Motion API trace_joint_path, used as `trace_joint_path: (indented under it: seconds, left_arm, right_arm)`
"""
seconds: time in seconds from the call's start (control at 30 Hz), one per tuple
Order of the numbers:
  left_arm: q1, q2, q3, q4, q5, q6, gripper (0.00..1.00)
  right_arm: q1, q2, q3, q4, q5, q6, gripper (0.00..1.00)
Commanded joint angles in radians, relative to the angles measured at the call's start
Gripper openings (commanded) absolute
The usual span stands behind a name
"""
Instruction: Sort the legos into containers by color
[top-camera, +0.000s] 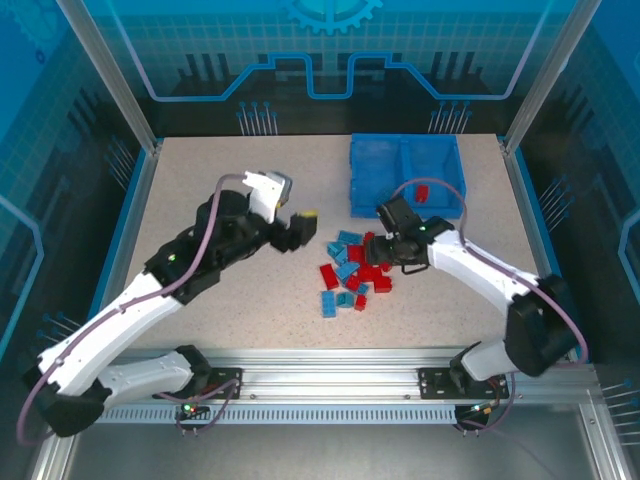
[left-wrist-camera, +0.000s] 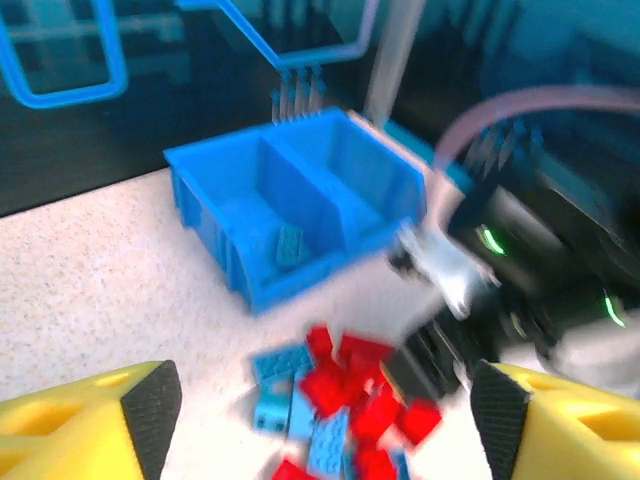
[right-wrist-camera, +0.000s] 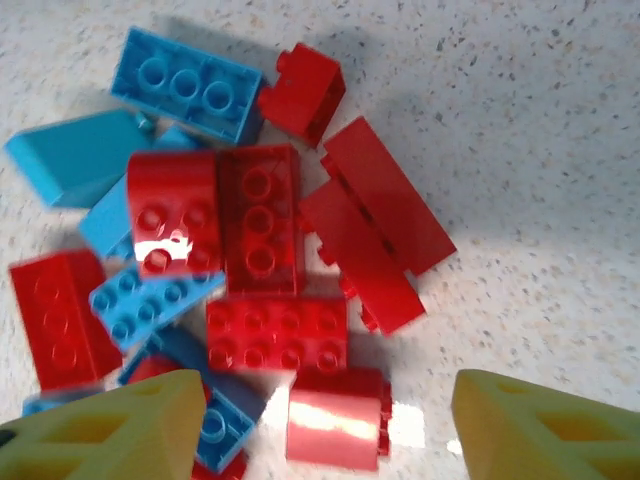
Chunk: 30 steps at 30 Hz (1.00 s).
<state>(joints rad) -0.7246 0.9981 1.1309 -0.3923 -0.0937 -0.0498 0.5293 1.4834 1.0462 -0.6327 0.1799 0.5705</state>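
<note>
Blue bin (top-camera: 356, 180), red brick (top-camera: 422, 192) in right compartment (top-camera: 442, 168), seemingly a light blue brick (left-wrist-camera: 289, 244) in left compartment (left-wrist-camera: 245, 212), left pincer (left-wrist-camera: 320, 410) apart, right pincer (right-wrist-camera: 328, 395) apart above red lego (right-wrist-camera: 335, 428).

Bright even light; left wrist view motion-blurred.

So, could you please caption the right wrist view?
Right gripper open over a jumble of red and blue legos on the speckled table.
</note>
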Motion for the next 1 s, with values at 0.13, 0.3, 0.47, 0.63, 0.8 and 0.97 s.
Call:
trace_joint_path:
  seconds: [0.13,0.3,0.47,0.63,0.8,0.97]
  left_arm:
    - [-0.005,-0.134,-0.226,-0.155,0.318,0.450,0.99]
    - [-0.005,-0.156,-0.261,-0.116,0.327,0.495,0.99]
    - [-0.004,-0.168,-0.277,-0.123,0.300,0.498,0.99]
    - [-0.004,-0.179,-0.290,-0.115,0.281,0.495,0.99]
    - [-0.002,-0.181,-0.295,-0.109,0.263,0.499,0.99]
    - [0.001,-0.181,-0.299,-0.109,0.256,0.503,0.99]
  right_arm:
    - [-0.052,0.245,0.196,0.087,-0.008,0.080,0.59]
    - [-0.063,0.353,0.279,0.086,-0.012,0.094,0.54]
    - [-0.066,0.440,0.323,0.076,0.012,0.092,0.50]
    - [-0.069,0.482,0.318,0.086,0.015,0.109,0.39]
    - [-0.069,0.489,0.308,0.083,0.013,0.118,0.36]
    - [-0.071,0.504,0.312,0.060,0.035,0.113,0.35]
